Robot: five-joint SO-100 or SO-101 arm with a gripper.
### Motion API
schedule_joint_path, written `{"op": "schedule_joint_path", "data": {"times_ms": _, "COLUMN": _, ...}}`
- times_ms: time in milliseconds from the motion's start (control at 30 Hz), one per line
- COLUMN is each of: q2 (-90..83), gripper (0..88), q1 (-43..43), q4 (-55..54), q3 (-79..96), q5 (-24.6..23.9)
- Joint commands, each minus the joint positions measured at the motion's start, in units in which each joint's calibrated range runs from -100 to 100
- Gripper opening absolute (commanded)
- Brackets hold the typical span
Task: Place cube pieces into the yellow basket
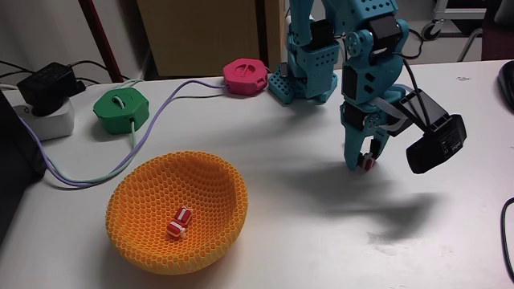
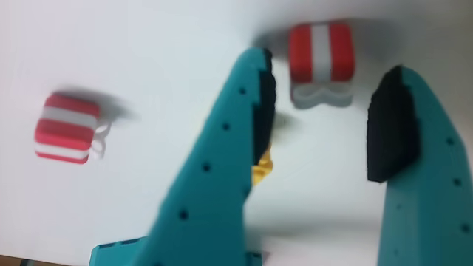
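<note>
The yellow basket (image 1: 152, 189) stands at the front left of the white table in the fixed view, with two red-and-white cube pieces (image 1: 181, 223) lying in its bottom. My teal gripper (image 1: 363, 160) points down at the table right of centre, a striped cube piece (image 1: 369, 164) at its tips. In the wrist view the gripper (image 2: 327, 74) is open. That striped cube (image 2: 319, 53) rests on the table just beyond and between the fingertips (image 2: 259, 81), touching neither. Another striped cube (image 2: 66, 127) lies to the left. A yellow bit (image 2: 262, 171) peeks from behind the left finger.
A green puck (image 1: 120, 108) and a pink puck (image 1: 245, 76) with lilac cables sit behind the basket. A white power strip with a black adapter (image 1: 48, 92) is at the far left. The black wrist camera (image 1: 438, 143) hangs right of the gripper. The arm's base (image 1: 305, 76) stands behind.
</note>
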Motion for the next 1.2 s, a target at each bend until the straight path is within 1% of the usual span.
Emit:
{"op": "schedule_joint_path", "data": {"times_ms": 0, "q2": -1.7, "gripper": 7.0, "q1": 1.2, "q4": -2.1, "q3": -0.1, "q5": 0.2}}
{"op": "schedule_joint_path", "data": {"times_ms": 33, "q2": -1.7, "gripper": 0.0, "q1": 1.6, "q4": -2.2, "q3": -0.2, "q5": 0.4}}
{"op": "schedule_joint_path", "data": {"times_ms": 167, "q2": -1.7, "gripper": 0.0, "q1": 2.2, "q4": -1.1, "q3": -2.8, "q5": 1.6}}
{"op": "schedule_joint_path", "data": {"times_ms": 300, "q2": -1.7, "gripper": 0.0, "q1": 4.6, "q4": 9.5, "q3": -13.6, "q5": 3.0}}
{"op": "schedule_joint_path", "data": {"times_ms": 433, "q2": -2.1, "gripper": 0.0, "q1": 9.7, "q4": 23.4, "q3": -33.0, "q5": 7.2}}
{"op": "schedule_joint_path", "data": {"times_ms": 500, "q2": -3.2, "gripper": 0.0, "q1": 16.0, "q4": 27.7, "q3": -41.0, "q5": 10.5}}
{"op": "schedule_joint_path", "data": {"times_ms": 567, "q2": -3.8, "gripper": 0.0, "q1": 25.0, "q4": 28.3, "q3": -46.3, "q5": 14.3}}
{"op": "schedule_joint_path", "data": {"times_ms": 633, "q2": -3.0, "gripper": 0.0, "q1": 35.5, "q4": 26.2, "q3": -49.9, "q5": 18.5}}
{"op": "schedule_joint_path", "data": {"times_ms": 700, "q2": -0.5, "gripper": 0.0, "q1": 45.9, "q4": 21.4, "q3": -51.2, "q5": 22.4}}
{"op": "schedule_joint_path", "data": {"times_ms": 767, "q2": 2.5, "gripper": 0.0, "q1": 53.8, "q4": 17.4, "q3": -51.8, "q5": 24.3}}
{"op": "schedule_joint_path", "data": {"times_ms": 867, "q2": 6.3, "gripper": 0.0, "q1": 60.4, "q4": 14.3, "q3": -51.0, "q5": 25.3}}
{"op": "schedule_joint_path", "data": {"times_ms": 900, "q2": 6.7, "gripper": 4.3, "q1": 61.6, "q4": 13.5, "q3": -49.4, "q5": 25.3}}
{"op": "schedule_joint_path", "data": {"times_ms": 933, "q2": 6.8, "gripper": 19.3, "q1": 61.8, "q4": 11.9, "q3": -47.6, "q5": 26.4}}
{"op": "schedule_joint_path", "data": {"times_ms": 967, "q2": 6.8, "gripper": 28.4, "q1": 61.4, "q4": 10.9, "q3": -47.0, "q5": 29.2}}
{"op": "schedule_joint_path", "data": {"times_ms": 1000, "q2": 6.7, "gripper": 30.9, "q1": 61.0, "q4": 12.1, "q3": -47.0, "q5": 29.6}}
{"op": "schedule_joint_path", "data": {"times_ms": 1033, "q2": 6.7, "gripper": 31.8, "q1": 60.8, "q4": 13.5, "q3": -47.1, "q5": 28.9}}
{"op": "schedule_joint_path", "data": {"times_ms": 1167, "q2": 6.6, "gripper": 32.9, "q1": 58.9, "q4": 15.5, "q3": -45.9, "q5": 26.6}}
